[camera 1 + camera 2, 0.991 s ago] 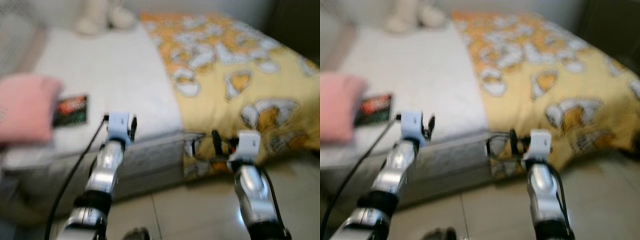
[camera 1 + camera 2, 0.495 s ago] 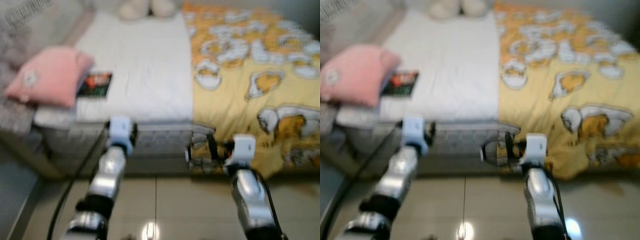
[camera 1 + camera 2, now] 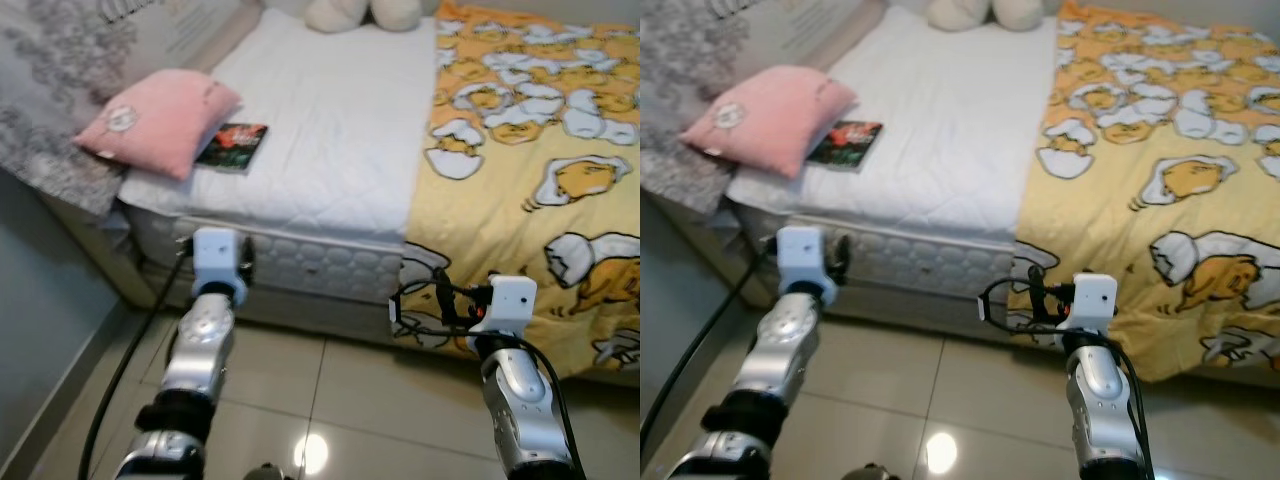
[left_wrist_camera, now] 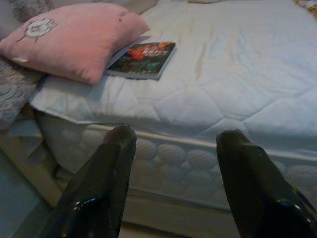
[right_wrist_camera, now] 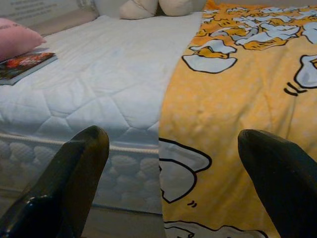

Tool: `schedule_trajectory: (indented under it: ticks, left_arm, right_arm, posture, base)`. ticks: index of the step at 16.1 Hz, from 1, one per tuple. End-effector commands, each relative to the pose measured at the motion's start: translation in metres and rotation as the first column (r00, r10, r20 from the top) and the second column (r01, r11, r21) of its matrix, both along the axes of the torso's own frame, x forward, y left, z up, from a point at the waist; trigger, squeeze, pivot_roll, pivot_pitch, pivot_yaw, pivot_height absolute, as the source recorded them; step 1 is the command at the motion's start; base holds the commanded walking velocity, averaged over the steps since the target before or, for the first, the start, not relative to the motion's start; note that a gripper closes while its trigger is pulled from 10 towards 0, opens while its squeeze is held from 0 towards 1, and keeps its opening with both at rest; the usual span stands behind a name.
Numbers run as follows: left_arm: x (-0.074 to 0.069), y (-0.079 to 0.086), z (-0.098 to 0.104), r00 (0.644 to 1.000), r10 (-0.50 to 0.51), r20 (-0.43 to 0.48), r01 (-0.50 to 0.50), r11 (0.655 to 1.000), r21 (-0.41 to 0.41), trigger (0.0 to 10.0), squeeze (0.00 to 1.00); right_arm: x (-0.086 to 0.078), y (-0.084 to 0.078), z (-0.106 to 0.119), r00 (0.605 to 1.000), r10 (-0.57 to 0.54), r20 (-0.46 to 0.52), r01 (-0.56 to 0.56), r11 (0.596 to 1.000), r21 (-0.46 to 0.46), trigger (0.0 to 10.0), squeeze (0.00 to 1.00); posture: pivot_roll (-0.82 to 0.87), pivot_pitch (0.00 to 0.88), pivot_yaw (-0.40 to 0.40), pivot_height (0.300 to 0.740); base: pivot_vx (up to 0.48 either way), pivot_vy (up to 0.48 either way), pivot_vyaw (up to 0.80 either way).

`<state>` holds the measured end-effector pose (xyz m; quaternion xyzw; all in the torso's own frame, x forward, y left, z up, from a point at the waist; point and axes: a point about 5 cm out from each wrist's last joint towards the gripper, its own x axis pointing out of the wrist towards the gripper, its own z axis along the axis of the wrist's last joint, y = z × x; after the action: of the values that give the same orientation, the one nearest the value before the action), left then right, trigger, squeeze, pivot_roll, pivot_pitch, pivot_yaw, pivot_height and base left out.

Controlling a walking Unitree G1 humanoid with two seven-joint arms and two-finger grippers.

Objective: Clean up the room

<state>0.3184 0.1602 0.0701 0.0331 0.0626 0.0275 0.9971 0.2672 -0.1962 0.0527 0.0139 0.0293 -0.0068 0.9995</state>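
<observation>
A bed stands in front of me with a bare white mattress (image 3: 340, 120) on its left half. A yellow cartoon-print blanket (image 3: 540, 150) covers the right half and hangs over the near edge. A pink pillow (image 3: 160, 118) lies at the left end, with a dark book (image 3: 232, 146) beside it, partly tucked under its edge. My left gripper (image 4: 177, 136) is open and empty, low in front of the mattress side. My right gripper (image 5: 171, 136) is open and empty before the blanket's hanging edge.
A cream plush toy (image 3: 360, 12) rests at the far end of the bed. A grey patterned cover (image 3: 50, 90) drapes down at the left. Glossy floor tiles (image 3: 330, 400) run between me and the bed frame (image 3: 300, 265).
The camera has swung, so the bed, pillow and book sit further right in the picture and the blur has gone. Both arms hold the same raised pose with open fingers.
</observation>
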Motion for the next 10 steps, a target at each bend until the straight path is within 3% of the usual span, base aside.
schedule_trajectory:
  ticks: [1, 5, 7, 8, 10]
  left_arm:
    - [0.003, -0.005, 0.007, 1.000, -0.013, 0.026, 0.013, 1.000, -0.006, 10.0, 0.00]
    - [0.003, -0.014, 0.006, 1.000, -0.021, 0.016, 0.021, 1.000, -0.023, 10.0, 0.00]
    - [0.001, -0.023, -0.002, 0.996, -0.083, -0.030, 0.084, 0.997, 0.002, 10.0, 0.00]
    - [-0.002, -0.021, -0.001, 0.995, -0.101, -0.014, 0.100, 0.994, -0.032, 10.0, 0.00]
    - [-0.013, -0.013, 0.002, 0.983, -0.181, 0.032, 0.181, 0.983, 0.000, 10.0, 0.00]
  right_arm:
    - [0.000, -0.001, -0.001, 1.000, -0.002, -0.015, 0.002, 1.000, -0.009, 10.0, 0.00]
    - [0.001, 0.002, 0.000, 0.999, 0.028, -0.018, -0.028, 0.999, -0.021, 10.0, 0.00]
    - [0.000, -0.002, -0.001, 0.999, 0.028, -0.023, -0.028, 0.999, -0.023, 10.0, 0.00]
    - [-0.003, -0.005, -0.001, 1.000, 0.018, -0.022, -0.018, 1.000, -0.017, 10.0, 0.00]
    - [-0.016, -0.013, -0.004, 1.000, -0.001, -0.024, 0.000, 1.000, -0.008, 10.0, 0.00]
  posture:
    - [0.01, 0.000, 0.048, 0.740]
    - [0.02, 0.000, 0.042, 0.740]
    - [0.02, 0.000, 0.035, 0.740]
    - [0.02, 0.000, 0.035, 0.740]
    - [0.02, 0.000, 0.035, 0.740]
  base:
    - [0.480, 0.000, 0.00]
    - [0.480, 0.000, 0.56]
    - [0.000, 0.000, 0.52]
    - [0.000, 0.000, 0.51]
    - [0.000, 0.000, 0.52]
